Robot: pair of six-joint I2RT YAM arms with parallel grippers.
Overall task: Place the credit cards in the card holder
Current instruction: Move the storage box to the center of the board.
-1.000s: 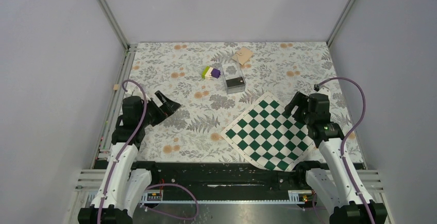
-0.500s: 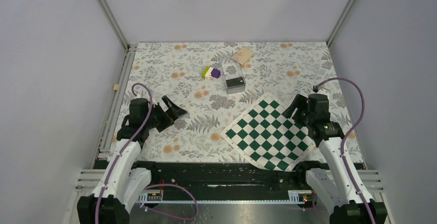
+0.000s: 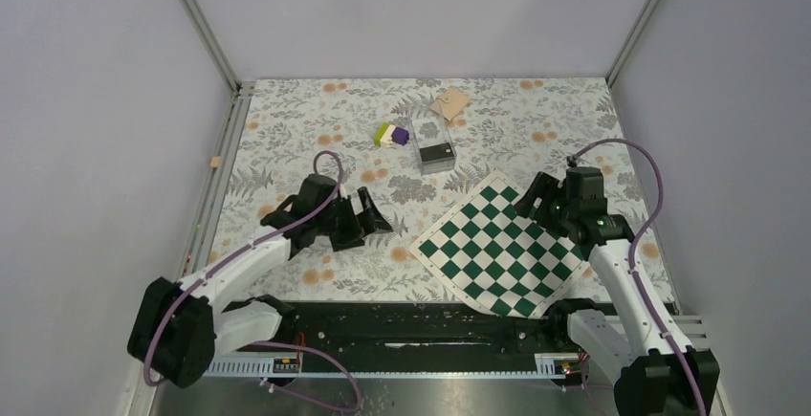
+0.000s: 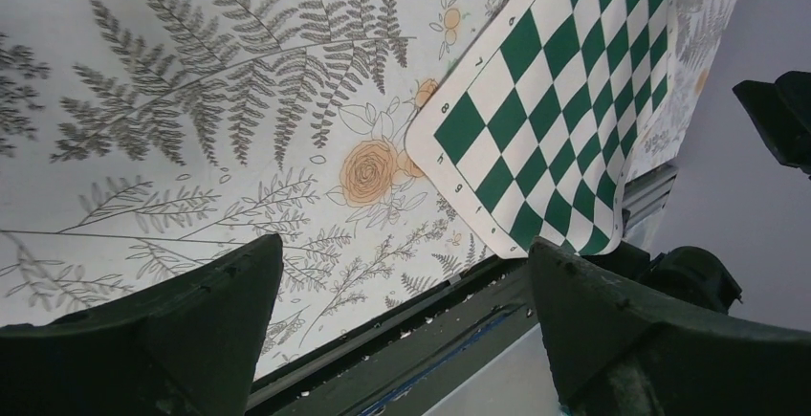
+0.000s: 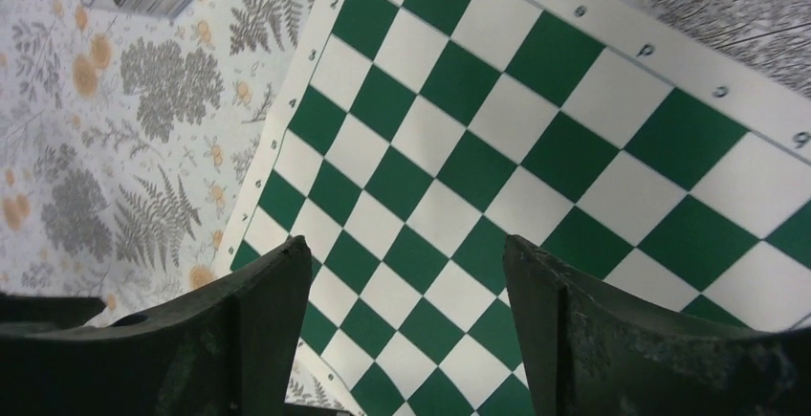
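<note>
Top external view: the left end effector point(image 3: 373, 217) and right end effector point(image 3: 529, 203) both gape wide, holding nothing. The credit cards point(image 3: 437, 154) lie between one and two o'clock from the left, ten o'clock from the right. The card holder point(image 3: 449, 103) lies at twelve o'clock beyond the cards.

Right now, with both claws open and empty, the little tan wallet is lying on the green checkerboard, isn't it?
Not quite. The left claw and right claw are open and empty, but the tan wallet lies on the flowered tablecloth near the far edge, apart from the green checkerboard. The top view shows it.
</note>
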